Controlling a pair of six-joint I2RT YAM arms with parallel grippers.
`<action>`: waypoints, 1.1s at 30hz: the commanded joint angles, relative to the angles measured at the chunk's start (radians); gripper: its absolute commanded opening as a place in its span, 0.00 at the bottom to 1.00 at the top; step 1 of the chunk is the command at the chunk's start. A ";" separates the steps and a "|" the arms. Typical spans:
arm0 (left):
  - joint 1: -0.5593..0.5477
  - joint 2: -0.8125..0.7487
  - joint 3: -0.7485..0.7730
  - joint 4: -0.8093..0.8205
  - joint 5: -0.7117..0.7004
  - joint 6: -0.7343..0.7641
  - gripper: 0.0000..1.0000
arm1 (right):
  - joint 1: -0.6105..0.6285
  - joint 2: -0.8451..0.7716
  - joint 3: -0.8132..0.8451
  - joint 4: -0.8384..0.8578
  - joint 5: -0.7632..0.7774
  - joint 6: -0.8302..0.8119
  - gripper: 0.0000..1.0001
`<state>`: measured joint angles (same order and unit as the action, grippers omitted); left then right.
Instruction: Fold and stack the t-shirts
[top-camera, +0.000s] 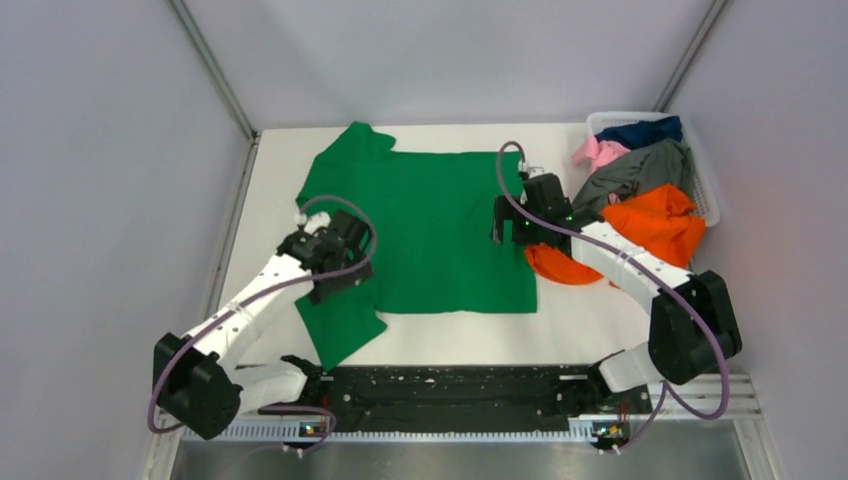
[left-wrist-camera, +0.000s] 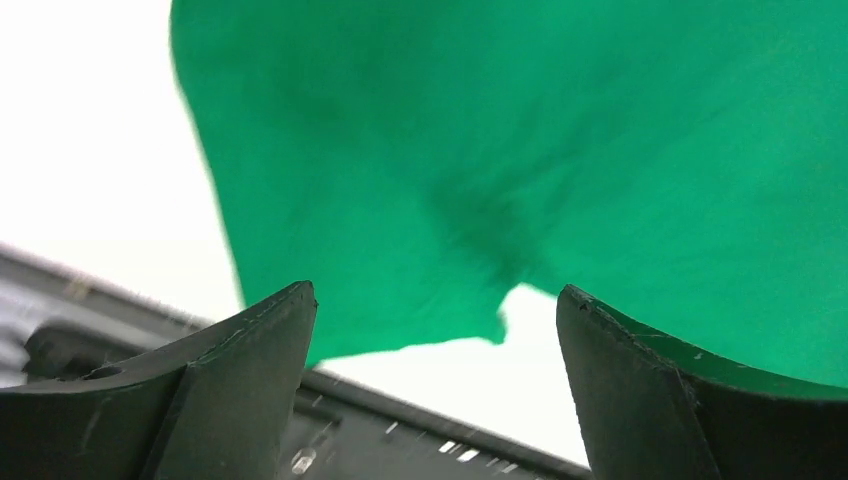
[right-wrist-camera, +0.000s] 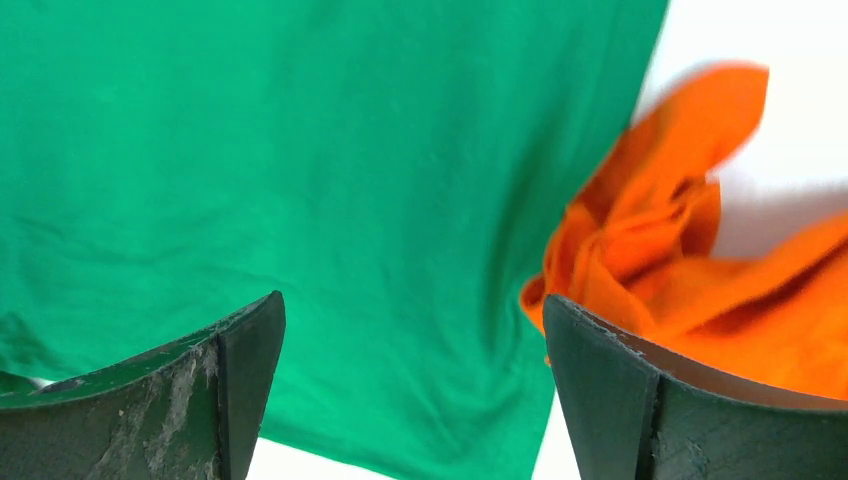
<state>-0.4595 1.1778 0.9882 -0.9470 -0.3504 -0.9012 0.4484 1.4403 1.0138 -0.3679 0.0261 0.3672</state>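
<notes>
A: Starting with the table (top-camera: 600, 330): seeing the green shirt (top-camera: 440, 230) spread flat in the middle, long axis side to side, sleeves left, hem right?

B: Yes. Also seeing an orange shirt (top-camera: 655, 225) touching the hem, spilling out of the basket (top-camera: 600, 121) at far right, with other shirts (top-camera: 640, 168) heaped inside.

A: And the arms?

B: Finding the left gripper (top-camera: 350, 255) over the shoulder end, between the two sleeves, and the right gripper (top-camera: 508, 222) over the hem edge, just beside the orange. Both spread wide, gripping nothing.

A: So, nearer arm per end?

B: Judging so: left for the sleeve end, right for the hem, with cloth directly below each. Probably calls for dropping straight down, pinching, then folding along that axis. Worth watching for snagging orange on the right.
</notes>
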 joint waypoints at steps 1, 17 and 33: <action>-0.129 -0.048 -0.074 -0.327 -0.046 -0.272 0.92 | -0.001 -0.102 -0.051 0.025 0.069 0.041 0.99; -0.259 -0.137 -0.472 -0.060 0.037 -0.541 0.73 | -0.001 -0.107 -0.090 0.064 0.060 0.033 0.99; -0.254 -0.240 -0.534 0.017 -0.098 -0.555 0.42 | -0.002 -0.256 -0.193 0.009 0.003 0.053 0.98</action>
<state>-0.7158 0.9653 0.4709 -0.9653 -0.3801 -1.4403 0.4477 1.2774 0.8494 -0.3428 0.0582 0.4049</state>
